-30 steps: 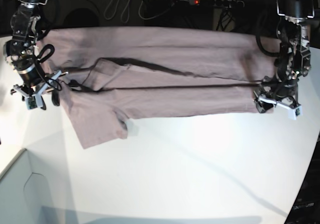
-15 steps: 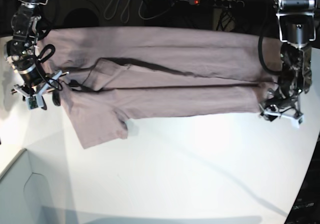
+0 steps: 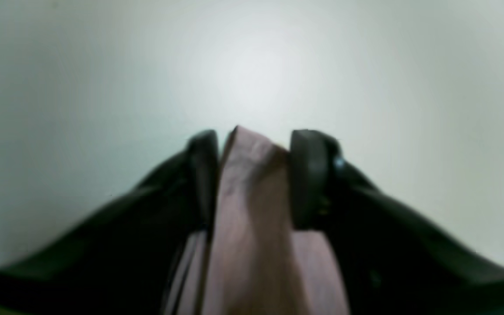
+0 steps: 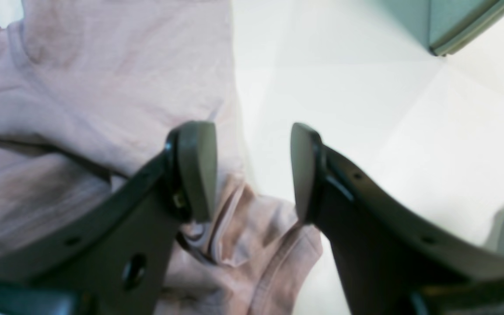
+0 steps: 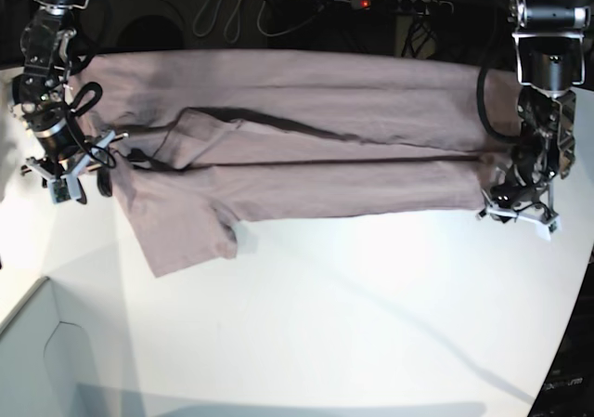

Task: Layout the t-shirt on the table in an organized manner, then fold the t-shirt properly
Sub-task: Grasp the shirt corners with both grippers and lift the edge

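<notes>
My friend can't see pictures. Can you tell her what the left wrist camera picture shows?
A bunched fold of the soft dusty mauve-pink cloth t-shirt stands between the two black padded fingers of the left gripper, which are close around it. Behind them is only the smooth matte white table, and the whole picture is a bit blurry.

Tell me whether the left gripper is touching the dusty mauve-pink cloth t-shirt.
Touching. The left wrist view shows the left gripper with a fold of the dusty mauve-pink cloth t-shirt between its fingers, cloth against the pads.
</notes>
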{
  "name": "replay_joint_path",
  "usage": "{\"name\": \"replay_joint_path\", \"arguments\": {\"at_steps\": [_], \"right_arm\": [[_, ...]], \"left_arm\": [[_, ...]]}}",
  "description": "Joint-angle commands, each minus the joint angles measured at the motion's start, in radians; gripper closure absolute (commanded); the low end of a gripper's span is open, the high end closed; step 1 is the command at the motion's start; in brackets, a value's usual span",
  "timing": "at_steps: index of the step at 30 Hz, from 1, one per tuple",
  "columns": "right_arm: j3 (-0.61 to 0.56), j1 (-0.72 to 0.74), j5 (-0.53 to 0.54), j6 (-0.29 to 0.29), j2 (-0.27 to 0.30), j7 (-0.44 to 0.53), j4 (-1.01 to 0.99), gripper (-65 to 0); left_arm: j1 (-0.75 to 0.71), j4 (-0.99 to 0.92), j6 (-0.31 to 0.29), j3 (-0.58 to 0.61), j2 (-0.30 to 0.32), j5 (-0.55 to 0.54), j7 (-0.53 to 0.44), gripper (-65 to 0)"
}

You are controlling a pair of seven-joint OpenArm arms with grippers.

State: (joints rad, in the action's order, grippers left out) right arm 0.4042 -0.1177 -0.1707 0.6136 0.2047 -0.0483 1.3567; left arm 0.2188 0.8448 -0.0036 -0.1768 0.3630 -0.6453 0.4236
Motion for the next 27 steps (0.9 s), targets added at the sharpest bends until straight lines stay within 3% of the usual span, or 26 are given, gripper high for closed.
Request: {"name": "replay_joint_path", "arguments": {"at_steps": [1, 8, 19, 22, 27], "right_arm": [[0.005, 0.008, 0.017, 0.013, 0.016, 0.026, 0.014, -27.5], [0.003, 0.019, 0.017, 0.013, 0.016, 0.026, 0.014, -27.6], [0.008, 0.095, 0.017, 0.013, 0.014, 0.014, 0.013, -27.8], [0.008, 0.166, 0.017, 0.013, 0.016, -0.104, 0.013, -28.5], [0.003, 0.307, 0.017, 0.013, 0.022, -0.264, -0.027, -36.9]], "left_arm": [[0.018, 0.012, -0.002, -0.003, 0.015, -0.003, -0.007, -17.4], [0.018, 0.012, -0.002, -0.003, 0.015, -0.003, -0.007, -0.7], [0.012, 0.026, -0.002, -0.010, 0.015, -0.005, -0.002, -0.3], [0.012, 0.026, -0.002, -0.010, 0.017, -0.005, -0.006, -0.3], [0.012, 0.026, -0.002, -0.010, 0.017, -0.005, -0.006, -0.3]]}}
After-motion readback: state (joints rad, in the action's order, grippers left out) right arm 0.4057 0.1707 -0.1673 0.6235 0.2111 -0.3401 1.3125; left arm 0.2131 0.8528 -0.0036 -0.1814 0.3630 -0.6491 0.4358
